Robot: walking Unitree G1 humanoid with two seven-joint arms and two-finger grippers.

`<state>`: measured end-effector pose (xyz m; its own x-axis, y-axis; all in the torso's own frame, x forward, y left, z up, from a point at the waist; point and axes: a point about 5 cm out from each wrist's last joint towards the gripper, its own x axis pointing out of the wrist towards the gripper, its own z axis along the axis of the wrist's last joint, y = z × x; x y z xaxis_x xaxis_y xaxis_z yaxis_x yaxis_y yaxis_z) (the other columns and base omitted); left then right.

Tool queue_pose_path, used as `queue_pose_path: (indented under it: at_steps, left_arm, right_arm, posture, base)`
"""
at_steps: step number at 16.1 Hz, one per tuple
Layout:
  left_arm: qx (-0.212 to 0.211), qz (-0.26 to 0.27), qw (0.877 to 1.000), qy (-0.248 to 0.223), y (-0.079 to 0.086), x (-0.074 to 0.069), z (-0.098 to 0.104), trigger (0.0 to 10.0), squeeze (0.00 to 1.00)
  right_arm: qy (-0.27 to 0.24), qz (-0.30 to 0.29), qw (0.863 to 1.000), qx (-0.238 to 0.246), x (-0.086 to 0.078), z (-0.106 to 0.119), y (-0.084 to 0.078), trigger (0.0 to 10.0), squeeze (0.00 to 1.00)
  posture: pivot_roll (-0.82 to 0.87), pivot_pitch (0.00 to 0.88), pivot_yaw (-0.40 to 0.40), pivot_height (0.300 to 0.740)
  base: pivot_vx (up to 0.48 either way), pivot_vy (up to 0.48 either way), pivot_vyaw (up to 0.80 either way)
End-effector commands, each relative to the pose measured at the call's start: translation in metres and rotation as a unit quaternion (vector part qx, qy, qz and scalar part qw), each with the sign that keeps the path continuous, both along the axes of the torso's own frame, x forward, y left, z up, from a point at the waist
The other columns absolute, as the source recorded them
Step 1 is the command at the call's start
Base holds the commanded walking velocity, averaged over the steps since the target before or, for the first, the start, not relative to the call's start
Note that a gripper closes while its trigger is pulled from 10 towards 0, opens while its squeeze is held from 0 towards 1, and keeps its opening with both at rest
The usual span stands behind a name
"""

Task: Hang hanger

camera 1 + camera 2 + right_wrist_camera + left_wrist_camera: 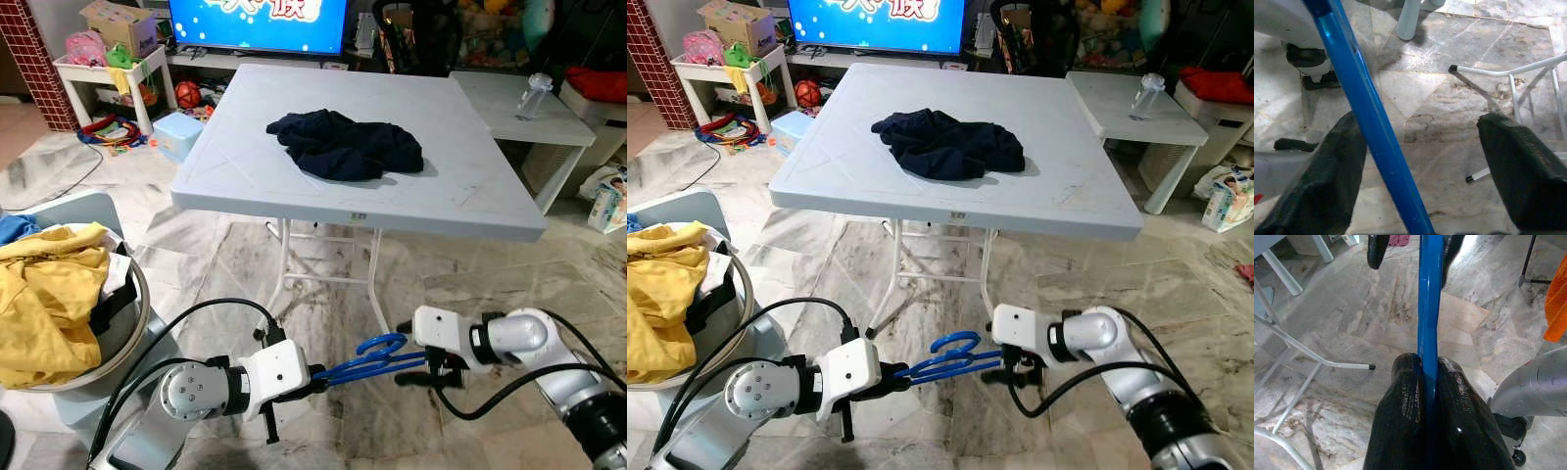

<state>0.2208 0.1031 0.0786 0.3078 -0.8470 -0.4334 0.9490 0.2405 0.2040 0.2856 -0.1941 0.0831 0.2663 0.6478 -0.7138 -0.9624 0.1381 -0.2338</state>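
Observation:
A blue plastic hanger [367, 359] hangs low over the marble floor in front of the folding table [255, 186]. My left gripper [318, 377] is shut on one end of it; in the left wrist view both black fingers [1405, 401] clamp the blue bar [1429, 323]. My right gripper [416, 368] is at the hanger's other end and stands open. In the right wrist view the blue bar [1366, 117] runs between its spread fingers [1518, 166], close against one of them. A dark navy garment [343, 145] lies crumpled on the tabletop.
A basket [137, 328] of yellow clothes [49, 294] stands at my left. The table's white legs [284, 264] are just ahead. A white side table [534, 113] with a bottle is at the right, a toy shelf [98, 69] and a TV [257, 22] behind.

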Motion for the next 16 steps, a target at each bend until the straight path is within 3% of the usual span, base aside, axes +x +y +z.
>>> queue_pose_path:
  at_steps: [1,8,16]
  left_arm:
    - [0.005,-0.011,1.0,-0.009,-0.003,0.001,0.001,10.0,0.0]
    - [0.01,-0.02,1.0,-0.011,-0.006,0.0,0.0,10.0,0.0]
    - [0.007,-0.02,1.0,-0.009,-0.007,-0.002,0.0,10.0,0.0]
  right_arm:
    - [-0.01,0.004,1.0,-0.015,0.003,0.004,-0.003,0.0,0.0]
    - [-0.003,0.048,0.995,-0.089,0.002,0.001,-0.02,0.0,0.0]
    - [-0.007,0.053,0.994,-0.091,0.004,-0.001,-0.021,0.0,0.0]
  posture:
    - [0.12,0.019,-0.096,0.74]
    - [0.12,0.021,-0.091,0.74]
    - [0.12,0.03,-0.091,0.74]
  base:
    - [0.0,0.0,0.0]
    - [0.0,0.0,0.0]
    - [0.0,0.0,0.0]
